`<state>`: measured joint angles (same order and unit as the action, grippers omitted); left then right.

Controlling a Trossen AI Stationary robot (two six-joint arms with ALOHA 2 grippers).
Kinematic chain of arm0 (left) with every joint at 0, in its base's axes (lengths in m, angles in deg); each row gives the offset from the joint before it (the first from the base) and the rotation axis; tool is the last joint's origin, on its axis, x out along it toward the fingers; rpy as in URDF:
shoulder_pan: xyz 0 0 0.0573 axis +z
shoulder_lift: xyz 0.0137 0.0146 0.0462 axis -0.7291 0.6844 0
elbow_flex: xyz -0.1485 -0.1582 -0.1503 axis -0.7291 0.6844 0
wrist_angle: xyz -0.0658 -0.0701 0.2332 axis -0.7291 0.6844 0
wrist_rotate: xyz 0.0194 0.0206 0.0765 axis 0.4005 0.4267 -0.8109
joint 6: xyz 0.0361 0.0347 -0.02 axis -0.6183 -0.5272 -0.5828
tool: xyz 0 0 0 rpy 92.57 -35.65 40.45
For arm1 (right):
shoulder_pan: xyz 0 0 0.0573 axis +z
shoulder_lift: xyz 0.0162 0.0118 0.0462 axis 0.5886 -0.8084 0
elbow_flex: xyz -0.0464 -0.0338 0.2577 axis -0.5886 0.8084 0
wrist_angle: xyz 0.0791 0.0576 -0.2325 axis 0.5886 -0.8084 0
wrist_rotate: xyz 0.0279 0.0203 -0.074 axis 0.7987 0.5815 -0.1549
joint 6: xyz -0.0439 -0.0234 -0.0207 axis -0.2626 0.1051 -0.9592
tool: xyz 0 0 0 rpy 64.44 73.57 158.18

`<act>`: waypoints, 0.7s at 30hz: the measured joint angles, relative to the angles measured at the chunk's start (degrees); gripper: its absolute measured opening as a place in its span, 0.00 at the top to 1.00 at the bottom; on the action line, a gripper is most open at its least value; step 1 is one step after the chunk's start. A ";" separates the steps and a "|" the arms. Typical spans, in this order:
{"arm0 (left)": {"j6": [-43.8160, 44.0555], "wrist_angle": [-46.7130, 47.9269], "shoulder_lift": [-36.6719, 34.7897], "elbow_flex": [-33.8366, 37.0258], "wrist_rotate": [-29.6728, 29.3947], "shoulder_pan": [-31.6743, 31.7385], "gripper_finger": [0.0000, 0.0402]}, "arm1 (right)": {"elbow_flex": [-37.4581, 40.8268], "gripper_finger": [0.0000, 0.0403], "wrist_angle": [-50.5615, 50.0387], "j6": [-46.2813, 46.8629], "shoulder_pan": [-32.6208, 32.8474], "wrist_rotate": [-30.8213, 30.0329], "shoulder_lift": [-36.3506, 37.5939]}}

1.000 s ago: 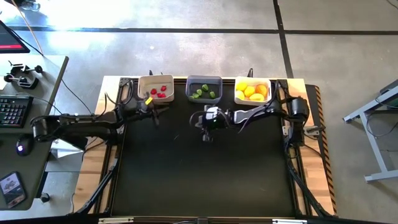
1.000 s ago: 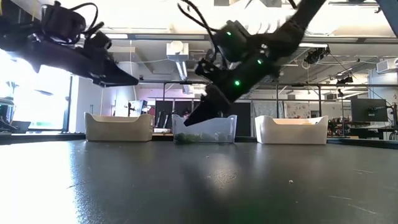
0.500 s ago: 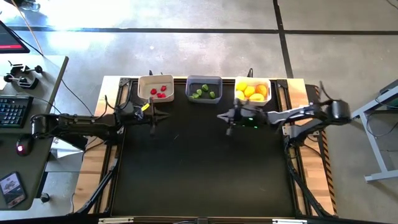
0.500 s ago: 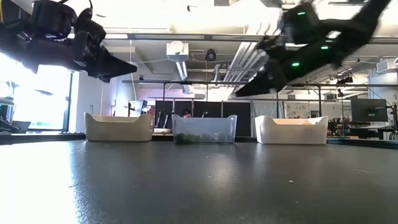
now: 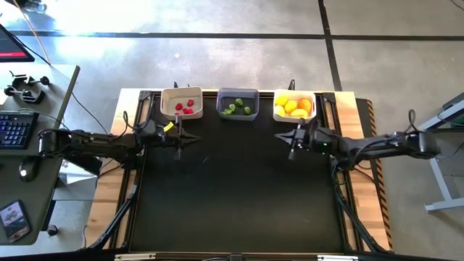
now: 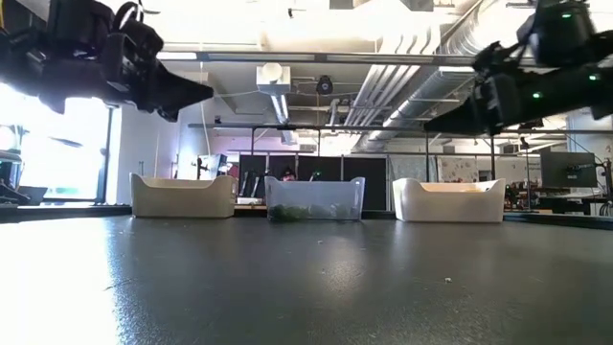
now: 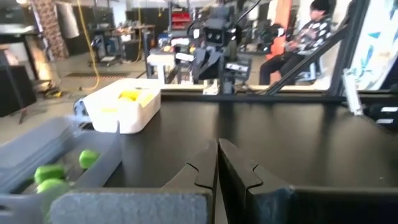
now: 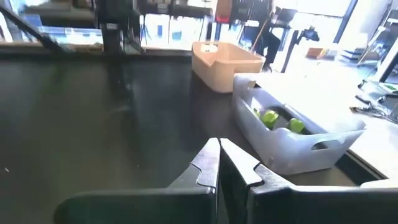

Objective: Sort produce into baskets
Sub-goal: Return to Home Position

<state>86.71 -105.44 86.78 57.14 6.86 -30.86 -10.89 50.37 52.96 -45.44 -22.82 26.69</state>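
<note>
Three baskets stand in a row at the table's far edge: a cream-white one (image 5: 181, 102) with red pieces (image 5: 185, 108), a dark grey one (image 5: 238, 104) with green pieces (image 5: 233, 108), a white one (image 5: 294, 106) with yellow-orange pieces (image 5: 293, 107). My left gripper (image 5: 196, 139) is shut and empty, above the table in front of the cream-white basket. My right gripper (image 5: 281, 138) is shut and empty, above the table in front of the white basket. Both fingers pairs show closed in the wrist views (image 7: 217, 163) (image 8: 219, 163).
The black table top (image 5: 232, 196) lies bare in front of the baskets. A desk with a keyboard (image 5: 14, 130) stands to the left of the table. A person sits in the room beyond the table (image 7: 298, 37).
My right gripper has swung from in front of the dark grey basket toward the table's right edge and risen, ending in front of the white basket. My left gripper has drawn a little away from the cream-white basket, toward the table's middle.
</note>
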 joint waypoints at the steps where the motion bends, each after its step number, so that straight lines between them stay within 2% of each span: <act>1: 0.15 -0.47 -0.06 0.00 0.28 -0.09 1.00 | 0.98 1.00 0.03 0.25 0.00 0.03 1.87; 6: 0.53 -1.21 -1.53 1.03 0.34 -1.45 1.00 | 6.53 1.00 -0.04 1.08 0.00 0.08 11.36; 13: 2.36 -4.77 -4.81 6.23 -4.00 -4.05 1.00 | 6.74 1.00 -11.18 2.36 0.00 -0.92 21.62; 21: 1.71 1.69 -10.91 6.12 -8.18 -8.41 1.00 | 6.81 1.00 -18.38 1.69 0.00 -2.22 31.66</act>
<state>88.42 -103.75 75.87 63.26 -1.32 -39.27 -4.08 31.98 54.65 -45.44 -25.04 58.35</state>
